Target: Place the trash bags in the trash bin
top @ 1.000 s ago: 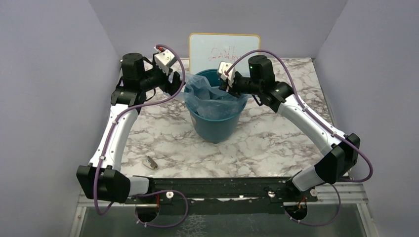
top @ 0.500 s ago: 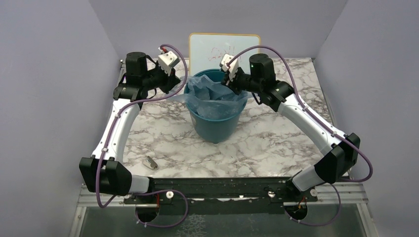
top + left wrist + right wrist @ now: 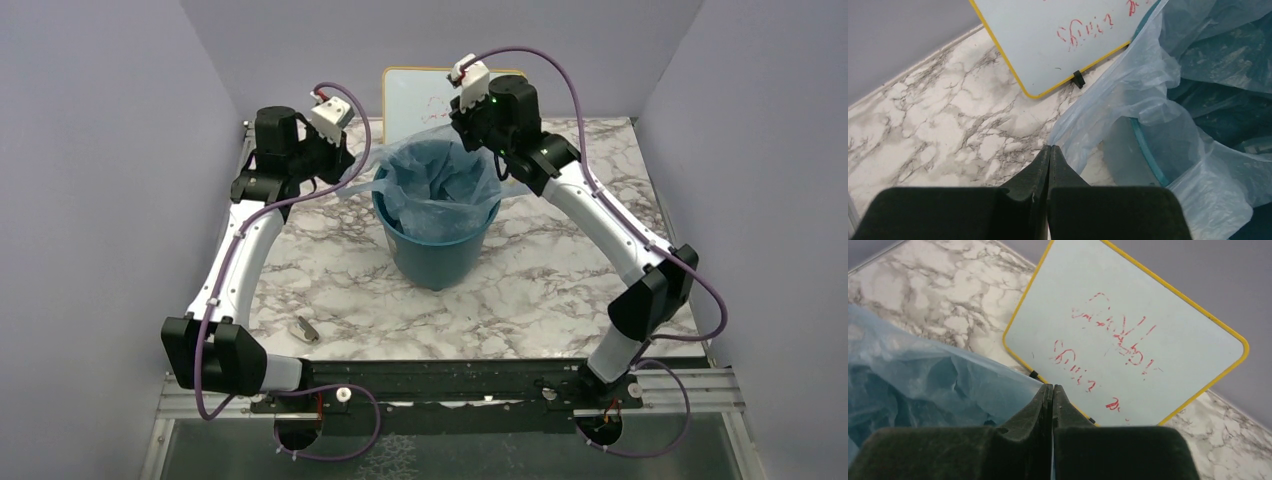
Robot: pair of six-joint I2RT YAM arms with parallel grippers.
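The trash bin (image 3: 437, 250) stands mid-counter (image 3: 540, 290), its mouth filled by the trash bag (image 3: 440, 180). The whiteboard (image 3: 415, 95) blocks passage just behind it. A small object (image 3: 305, 327) lies near the front left; open counter lies to the right.

Even, soft overhead light with faint shadows on the marble counter (image 3: 330, 290); wrist views sharp, near pincer bodies dark.

Illegible red scrawl on whiteboard (image 3: 1128, 340)
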